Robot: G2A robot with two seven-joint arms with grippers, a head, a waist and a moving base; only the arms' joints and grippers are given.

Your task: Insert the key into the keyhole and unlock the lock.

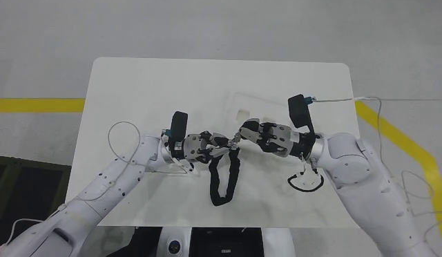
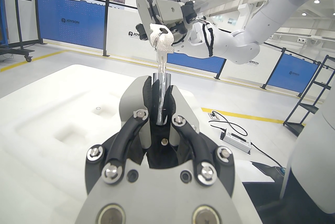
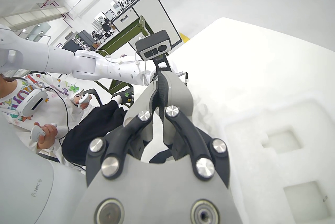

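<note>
Both arms meet above the middle of the white table (image 1: 138,91). My left gripper (image 1: 219,145) (image 2: 161,84) is shut on the lock's chrome barrel (image 2: 162,99), which stands upright between its pads. The lock's black cable loop (image 1: 222,181) hangs from it down onto the table. A silver key (image 2: 162,52) has its blade in the top of the barrel, and a second key hangs on the same ring. My right gripper (image 1: 242,134) (image 3: 158,81) faces the left one, shut at the key's head. In the right wrist view its fingers hide the key.
A white foam tray (image 1: 242,105) (image 3: 282,141) with square recesses lies on the table just beyond the grippers. A small black cord loop (image 1: 304,182) hangs from the right arm's wrist. A white cable (image 1: 121,136) curls by the left arm.
</note>
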